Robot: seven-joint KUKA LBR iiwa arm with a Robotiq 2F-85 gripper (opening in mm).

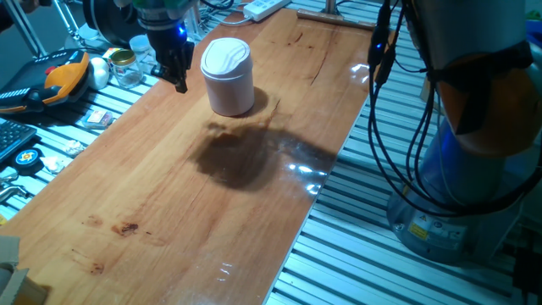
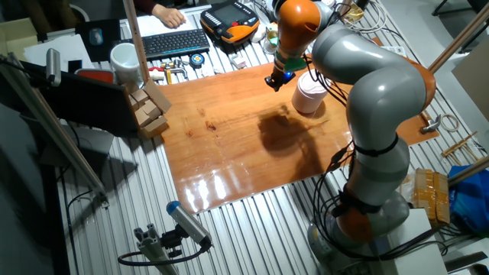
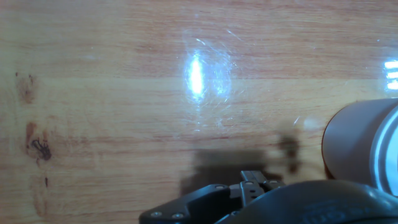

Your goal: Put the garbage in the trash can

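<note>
While no wad showed on the table, the gripper (image 1: 179, 78) hung just beside the bin (image 1: 228, 76), fingers seemingly closed; it was holding nothing.

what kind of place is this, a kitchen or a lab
Most likely a robotics lab bench: a wooden board lies on a slotted aluminium table, with a keyboard, a handheld controller and loose cables around the arm.
</note>
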